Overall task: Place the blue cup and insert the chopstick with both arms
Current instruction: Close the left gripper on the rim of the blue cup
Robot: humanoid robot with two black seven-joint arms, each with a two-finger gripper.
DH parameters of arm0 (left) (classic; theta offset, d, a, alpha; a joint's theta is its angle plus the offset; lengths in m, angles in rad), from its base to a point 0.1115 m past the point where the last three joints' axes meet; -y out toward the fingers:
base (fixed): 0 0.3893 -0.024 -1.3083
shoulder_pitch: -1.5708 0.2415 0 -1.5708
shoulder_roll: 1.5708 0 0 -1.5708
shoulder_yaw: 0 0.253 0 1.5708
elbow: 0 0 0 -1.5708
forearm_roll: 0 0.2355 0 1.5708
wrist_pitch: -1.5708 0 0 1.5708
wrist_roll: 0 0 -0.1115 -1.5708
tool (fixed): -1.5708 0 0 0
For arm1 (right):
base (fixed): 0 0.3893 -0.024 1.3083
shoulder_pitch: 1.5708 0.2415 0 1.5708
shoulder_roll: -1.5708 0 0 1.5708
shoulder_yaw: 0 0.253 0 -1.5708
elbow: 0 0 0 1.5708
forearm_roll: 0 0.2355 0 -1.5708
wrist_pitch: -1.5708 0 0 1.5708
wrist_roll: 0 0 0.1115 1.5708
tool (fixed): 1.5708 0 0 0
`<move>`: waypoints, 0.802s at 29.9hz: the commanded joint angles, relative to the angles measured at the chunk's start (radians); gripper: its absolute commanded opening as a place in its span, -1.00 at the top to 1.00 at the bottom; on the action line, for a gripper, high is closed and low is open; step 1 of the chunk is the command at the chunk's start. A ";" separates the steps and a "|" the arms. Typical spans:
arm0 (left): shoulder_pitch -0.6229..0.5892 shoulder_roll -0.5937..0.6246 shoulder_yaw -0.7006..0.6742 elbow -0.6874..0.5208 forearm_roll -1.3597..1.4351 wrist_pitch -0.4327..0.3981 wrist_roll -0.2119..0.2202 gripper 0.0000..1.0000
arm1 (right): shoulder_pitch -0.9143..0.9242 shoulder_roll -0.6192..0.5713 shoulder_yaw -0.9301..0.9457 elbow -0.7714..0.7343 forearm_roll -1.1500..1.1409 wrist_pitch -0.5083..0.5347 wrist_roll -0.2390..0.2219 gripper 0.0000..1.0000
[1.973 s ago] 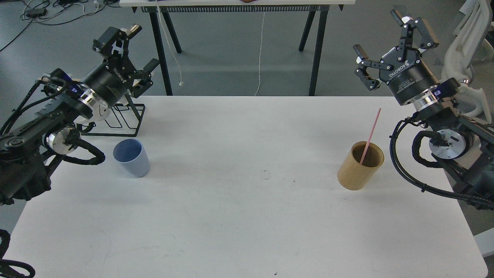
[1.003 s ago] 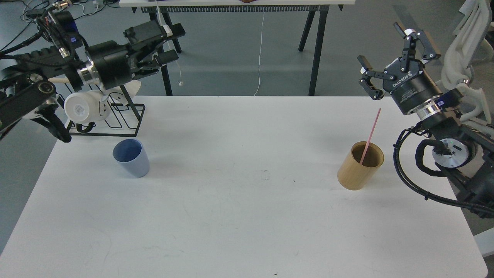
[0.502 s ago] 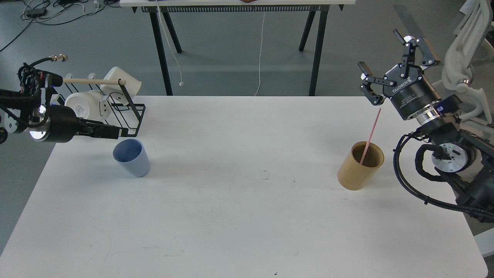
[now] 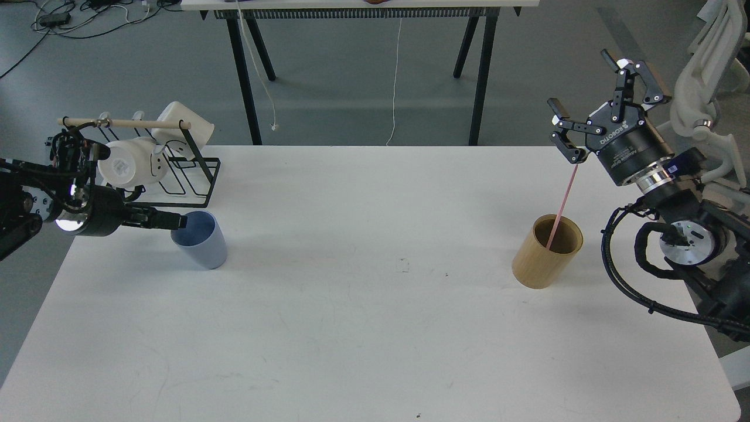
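The blue cup [image 4: 202, 241] stands upright on the white table [image 4: 375, 328] at the left. My left gripper [image 4: 174, 221] reaches in low from the left, side-on and dark, its tip at the cup's left rim; its fingers cannot be told apart. The pink chopstick [image 4: 564, 202] leans in the tan wooden holder [image 4: 546, 261] at the right. My right gripper [image 4: 581, 82] is open and empty, raised behind and above the holder, with one finger [image 4: 573, 151] just above the stick's top end in the view.
A black wire rack [image 4: 193, 176] with a wooden rod and white mugs [image 4: 126, 164] stands at the back left, just behind my left gripper. Another table's black legs [image 4: 246, 76] stand beyond the far edge. A white chair [image 4: 712, 88] is at the right.
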 commanded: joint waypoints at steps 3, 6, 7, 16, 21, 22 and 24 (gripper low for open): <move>0.017 -0.022 0.000 0.024 0.001 0.000 0.000 -0.85 | -0.001 -0.002 0.000 0.000 0.000 0.000 0.000 -0.98; 0.019 -0.039 -0.002 0.027 0.001 0.000 0.000 -0.74 | -0.001 -0.002 0.000 0.000 0.000 0.000 0.000 -0.98; 0.026 -0.042 -0.002 0.029 0.001 0.000 0.000 -0.70 | -0.001 -0.002 0.000 0.000 0.000 0.000 0.000 -0.98; 0.040 -0.042 -0.002 0.029 -0.001 0.045 0.000 -0.18 | -0.009 -0.002 0.000 0.002 0.000 0.000 0.000 -0.98; 0.040 -0.042 0.000 0.026 0.001 0.059 0.000 0.03 | -0.010 -0.004 0.000 0.000 0.000 0.000 0.000 -0.98; 0.039 -0.042 -0.002 0.024 0.001 0.059 0.000 0.09 | -0.010 -0.002 0.000 0.000 0.000 0.000 0.000 -0.98; 0.039 -0.042 -0.002 0.021 0.001 0.062 0.000 0.33 | -0.010 -0.004 0.000 0.000 0.000 0.000 0.000 -0.98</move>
